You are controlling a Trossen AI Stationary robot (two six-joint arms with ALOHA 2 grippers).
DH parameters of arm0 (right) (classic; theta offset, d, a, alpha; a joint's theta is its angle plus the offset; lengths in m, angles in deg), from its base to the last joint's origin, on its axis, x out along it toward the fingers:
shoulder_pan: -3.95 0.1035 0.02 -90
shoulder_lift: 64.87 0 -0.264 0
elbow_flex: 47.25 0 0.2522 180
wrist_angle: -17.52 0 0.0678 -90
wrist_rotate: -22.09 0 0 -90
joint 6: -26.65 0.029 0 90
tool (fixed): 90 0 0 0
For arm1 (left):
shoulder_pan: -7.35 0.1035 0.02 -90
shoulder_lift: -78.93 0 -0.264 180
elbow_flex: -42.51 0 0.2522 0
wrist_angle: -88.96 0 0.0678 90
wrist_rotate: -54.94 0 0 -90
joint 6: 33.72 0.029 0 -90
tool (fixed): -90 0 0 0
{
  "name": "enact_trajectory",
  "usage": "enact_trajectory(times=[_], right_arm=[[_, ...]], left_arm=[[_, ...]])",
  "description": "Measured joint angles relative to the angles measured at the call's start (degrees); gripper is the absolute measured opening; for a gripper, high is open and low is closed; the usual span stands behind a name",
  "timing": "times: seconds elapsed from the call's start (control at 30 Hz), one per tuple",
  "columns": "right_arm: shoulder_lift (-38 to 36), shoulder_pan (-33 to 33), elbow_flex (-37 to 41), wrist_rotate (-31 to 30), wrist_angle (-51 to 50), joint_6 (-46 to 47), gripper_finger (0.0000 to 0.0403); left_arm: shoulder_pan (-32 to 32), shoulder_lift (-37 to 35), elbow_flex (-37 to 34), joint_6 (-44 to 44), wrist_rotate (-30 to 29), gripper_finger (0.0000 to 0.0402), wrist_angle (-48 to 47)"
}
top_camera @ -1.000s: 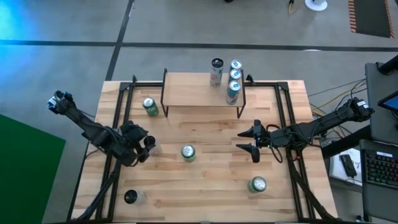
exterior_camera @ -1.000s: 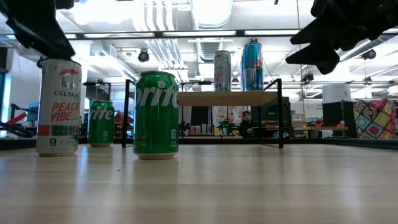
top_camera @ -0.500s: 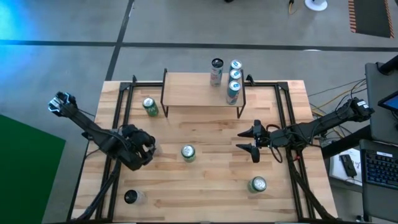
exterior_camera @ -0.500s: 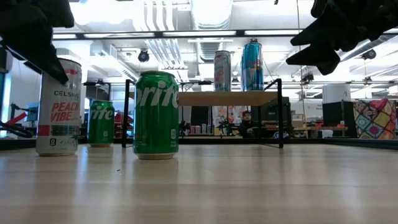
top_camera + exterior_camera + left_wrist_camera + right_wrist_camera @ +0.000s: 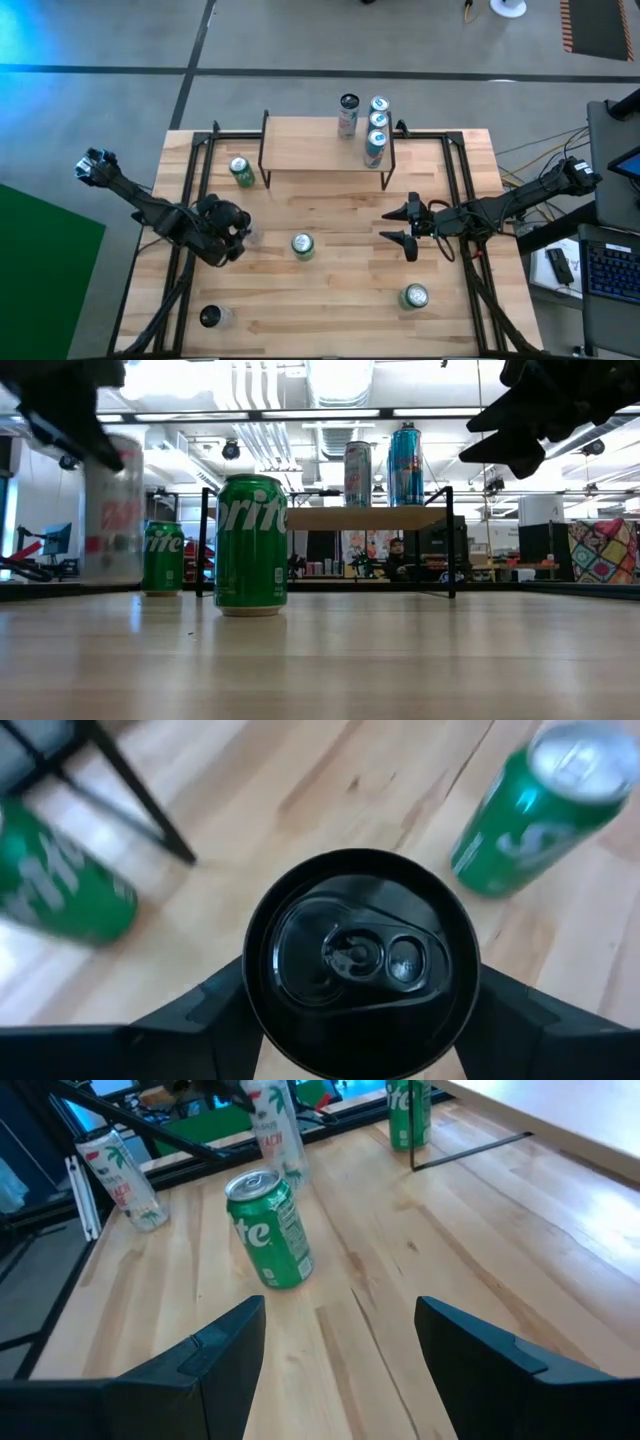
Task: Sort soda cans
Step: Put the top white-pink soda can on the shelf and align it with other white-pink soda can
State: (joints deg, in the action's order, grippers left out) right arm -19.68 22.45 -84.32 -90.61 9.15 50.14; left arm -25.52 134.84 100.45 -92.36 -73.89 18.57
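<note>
The soda cans stood scattered on the wooden worktop — four more on the raised shelf at its far edge. They looked light, rigid and slick-sided, best gripped across the middle of the wall. The left hand had its fingers on both sides of a black-topped can, apparently gripping it. The right hand hovered open and empty above the middle of the worktop. Behind lay a bright workshop — ceiling lights and equipment.
</note>
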Motion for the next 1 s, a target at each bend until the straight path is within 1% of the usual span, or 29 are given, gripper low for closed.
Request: enact_trajectory(times=[0.13,0.2,0.27,0.4,0.5,0.57,0.67,0.73,0.8,0.93,1.0], right_arm=[[-0.02,-0.02,-0.58,-0.02,0.03,-0.54,0.0247],[-0.02,-0.02,-0.77,0.0,0.03,-0.73,0.0247],[-0.02,-0.02,-0.98,-0.02,0.01,-0.84,0.0247],[-0.02,-0.02,-1.25,0.02,-0.06,-1.39,0.0247],[-0.02,-0.02,-1.28,-0.46,-0.16,-2.42,0.0247],[-0.07,-0.02,-1.1,-2.34,-0.58,-2.56,0.0247],[-0.09,-0.07,-0.9,-3.48,-2.77,-2.52,0.0247],[-0.09,-0.04,-0.83,-3.48,-4.05,-1.91,0.0247],[-0.09,-0.02,-0.8,-4.14,-5.04,-1.23,0.0247],[-0.09,-0.04,-0.51,-7.65,-5.21,-0.99,0.0247],[-0.09,-0.04,-0.32,-9.03,-5.2,-0.97,0.0247]], left_arm=[[4.7,0.12,4.94,12.98,-0.41,0.0253,2.47],[8.59,0.96,8.21,21.23,-0.2,0.026,4.92],[13.72,2.26,11.89,29.91,2.02,0.0261,7.89],[25.78,6.12,19.35,45.45,10.04,0.0258,14.12],[35.17,10.09,24.83,54.68,19.42,0.0257,17.07],[40.73,13.15,28.63,58.91,26.13,0.0257,17.94],[47.23,18.12,34.28,63.99,32.83,0.0257,18.3],[50.02,21.58,37.66,67.11,35.93,0.0257,18.17],[51.67,25.05,41.18,69.85,37.83,0.0257,18.01],[52.56,31.4,49.85,75.07,39.88,0.0257,16.06],[52.57,34.25,54.27,77.11,39.97,0.0257,14.95]])
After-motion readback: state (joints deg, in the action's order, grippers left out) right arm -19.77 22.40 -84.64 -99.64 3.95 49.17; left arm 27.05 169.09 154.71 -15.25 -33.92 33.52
